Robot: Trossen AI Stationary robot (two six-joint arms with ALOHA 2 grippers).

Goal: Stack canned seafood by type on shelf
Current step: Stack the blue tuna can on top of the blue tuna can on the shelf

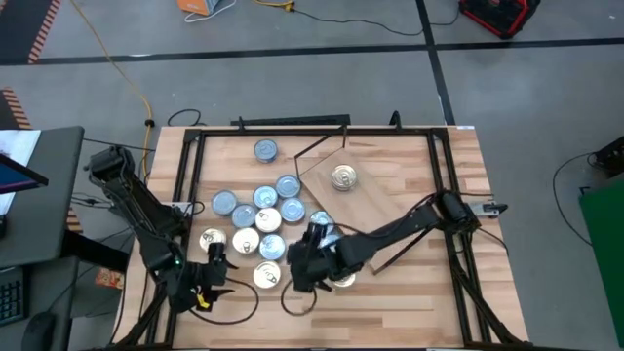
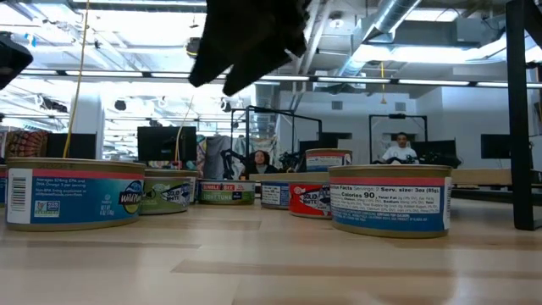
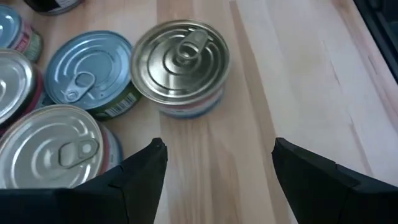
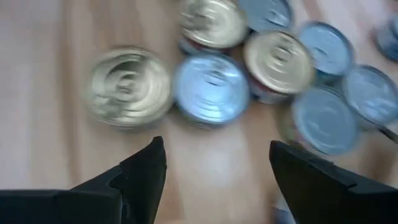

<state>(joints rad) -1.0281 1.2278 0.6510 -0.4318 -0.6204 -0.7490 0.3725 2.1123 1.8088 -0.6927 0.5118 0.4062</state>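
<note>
Several canned seafood tins (image 1: 258,219) with silver, blue-tinted or gold lids lie flat in a cluster left of the table's middle. One tin (image 1: 343,177) sits on the shelf (image 1: 366,200), a light-wood board lying askew right of the cluster. Another tin (image 1: 265,150) stands alone near the far edge. My left gripper (image 1: 220,278) is open at the near left, and a gold-lidded tin (image 3: 180,65) lies just ahead of its fingers. My right gripper (image 1: 298,265) is open above the table at the cluster's near right side, with tins (image 4: 211,87) ahead of it.
A thin dark metal frame (image 1: 185,175) runs around the tabletop. A dark cable loop (image 1: 302,300) lies near the front edge. Bare wood is free along the near edge and on the right side (image 1: 429,283). People sit in the room beyond the table (image 2: 400,148).
</note>
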